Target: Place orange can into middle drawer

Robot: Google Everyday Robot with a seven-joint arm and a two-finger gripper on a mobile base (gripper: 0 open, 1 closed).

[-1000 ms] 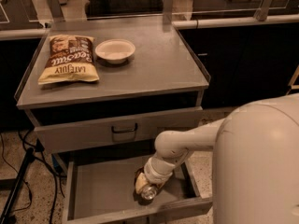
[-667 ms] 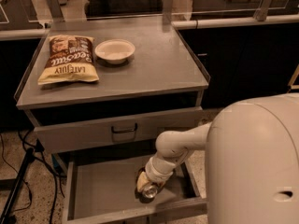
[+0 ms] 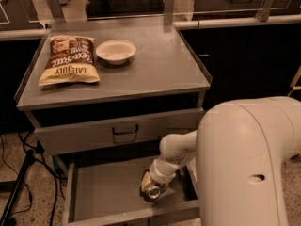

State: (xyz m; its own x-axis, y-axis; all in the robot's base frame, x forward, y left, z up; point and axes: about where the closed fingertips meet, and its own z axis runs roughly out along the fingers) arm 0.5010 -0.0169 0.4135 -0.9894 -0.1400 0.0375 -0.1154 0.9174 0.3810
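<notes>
Gripper (image 3: 155, 181) low in middle drawer (image 3: 106, 192), can (image 3: 151, 189) touching its 6 o'clock side; grip state I can't tell. Can's long axis roughly 12–6, silver end toward 6.

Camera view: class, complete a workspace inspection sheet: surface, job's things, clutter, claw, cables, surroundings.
Surface: grey metal cabinet top.
Job's things: small orange drink can inside the open wide grey metal drawer, front right.
Clutter: brown-and-yellow chip bag, white bowl, both on the cabinet top.
Claw: the white arm's claw is down in the drawer, at the can.
Cables: black cables on the floor, left.
Surroundings: closed drawer with dark handle above; speckled floor.
</notes>
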